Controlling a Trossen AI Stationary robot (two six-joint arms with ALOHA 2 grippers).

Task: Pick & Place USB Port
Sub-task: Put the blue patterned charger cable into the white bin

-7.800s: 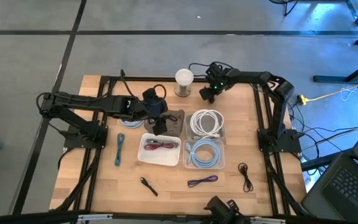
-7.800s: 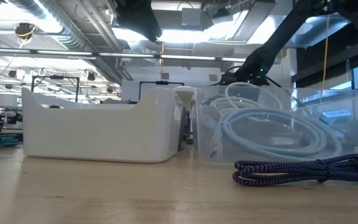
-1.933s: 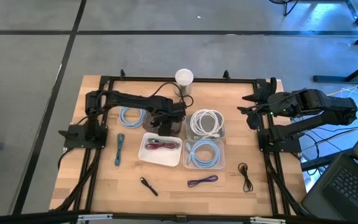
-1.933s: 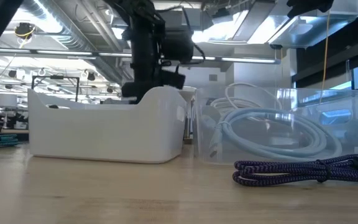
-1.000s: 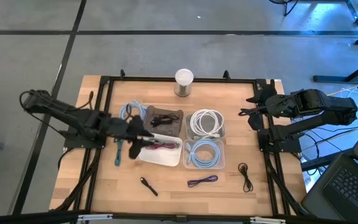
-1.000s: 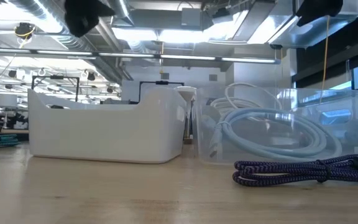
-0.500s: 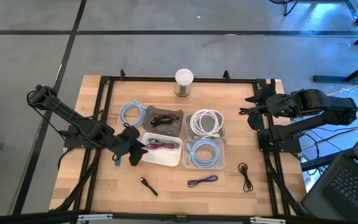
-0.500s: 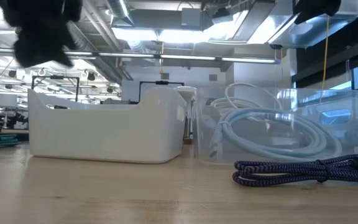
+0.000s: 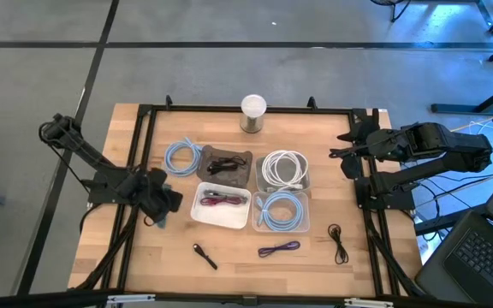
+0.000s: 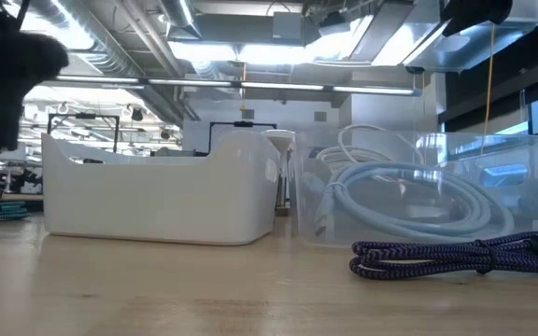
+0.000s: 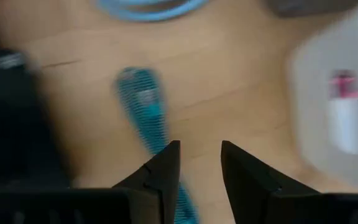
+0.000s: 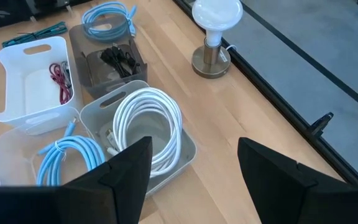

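A teal braided USB cable [image 11: 145, 109] lies flat on the wooden table, left of the white bin [image 9: 197, 211]. My left gripper [image 9: 157, 205] hovers over it and hides most of it in the high view. In the left wrist view the gripper [image 11: 197, 171] is open, with bare wood between its fingers, and the cable runs under one finger [image 11: 165, 168]. It shows as a dark blur [image 10: 7, 84] in the low view. My right gripper [image 9: 345, 158] waits open at the table's right edge, with nothing between its fingers [image 12: 135, 168].
The white bin holds red cables [image 9: 221, 200]. A dark grey bin [image 9: 227, 162] has black cables, and two clear bins hold a white coil [image 9: 285, 169] and a light-blue coil [image 9: 281, 211]. A loose blue coil [image 9: 178, 156], a lamp [image 9: 253, 111] and purple [image 9: 278, 249] and black [image 9: 204, 255] cables also stand about.
My left gripper has gone from over the white bin's left end toward the table's left edge and downward, and now stands over the teal cable. Nothing on the table has moved.
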